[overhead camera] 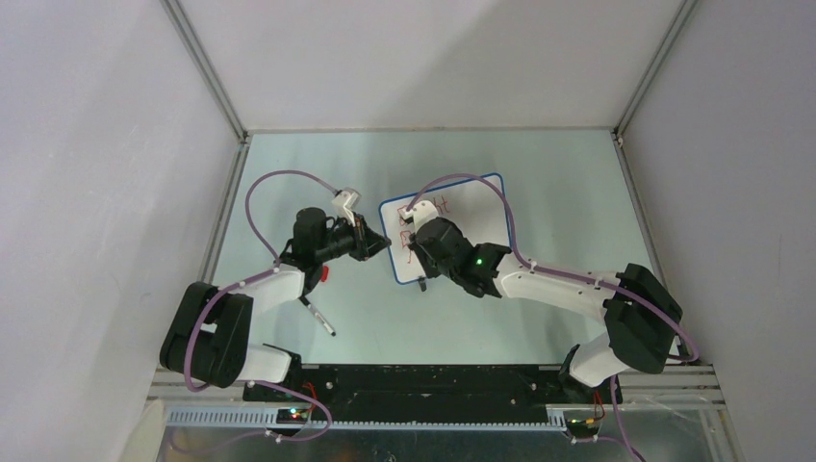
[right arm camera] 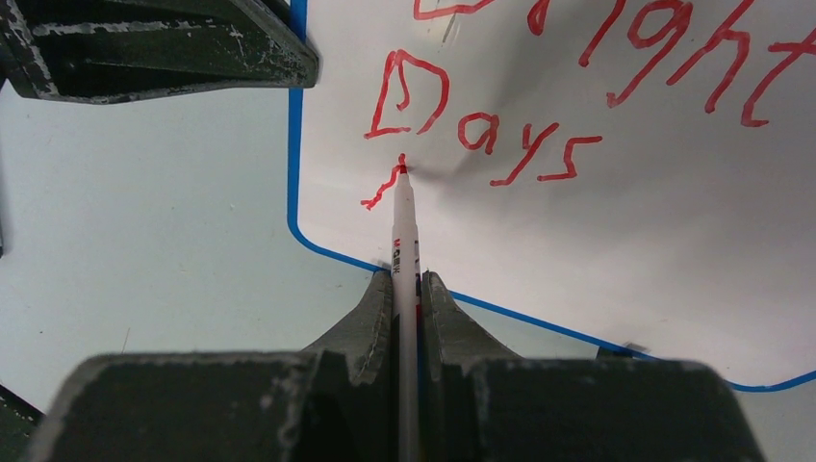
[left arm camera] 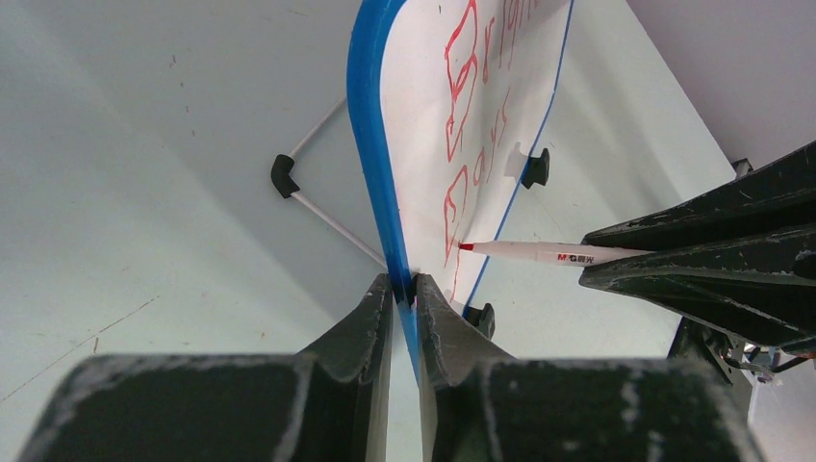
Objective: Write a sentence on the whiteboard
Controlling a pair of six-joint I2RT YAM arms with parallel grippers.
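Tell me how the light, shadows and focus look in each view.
Top view: even, soft light, no glare on the whiteboard, arms covering part of it. Left wrist view: board steeply foreshortened, left gripper soft-focused close to the lens. Right wrist view: red writing sharp, a soft grey shadow beside the pen tip, right gripper blurred at its base.

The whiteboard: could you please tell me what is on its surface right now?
Red writing: "Bright", then "Days", and a first stroke of a third line under the pen tip. The pen, held by the right end effector, hides part of that stroke.
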